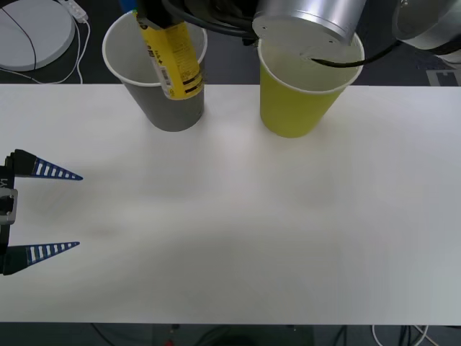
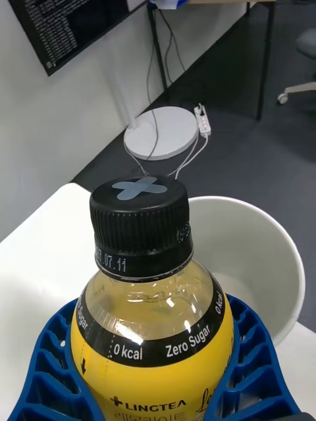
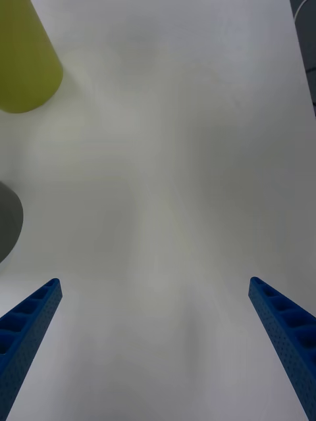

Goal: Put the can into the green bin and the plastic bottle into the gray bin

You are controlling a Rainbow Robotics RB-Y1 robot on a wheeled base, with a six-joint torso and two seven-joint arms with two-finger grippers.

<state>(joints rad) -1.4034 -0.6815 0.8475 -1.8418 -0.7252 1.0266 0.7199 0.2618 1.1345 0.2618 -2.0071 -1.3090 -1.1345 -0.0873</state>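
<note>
My right gripper (image 2: 155, 355) is shut on the plastic bottle (image 1: 173, 61), a small yellow one with a black cap (image 2: 141, 223). It holds the bottle tilted over the mouth of the gray bin (image 1: 176, 115), whose pale inside (image 2: 250, 256) shows just behind the cap. The green bin (image 1: 292, 108) stands to the right of the gray one at the table's back, its mouth partly covered by my right arm. The can is out of view. My left gripper (image 1: 79, 210) hangs open at the table's left edge, nothing between its fingers; ahead of it are the green bin (image 3: 26, 59) and gray bin (image 3: 8, 223).
The white table (image 1: 230, 238) stretches bare in front of both cups. A silver link of my right arm (image 1: 310, 18) with a black cable hangs over the green bin. A white round disc with a cord (image 1: 32, 32) lies on the floor behind the table's left corner.
</note>
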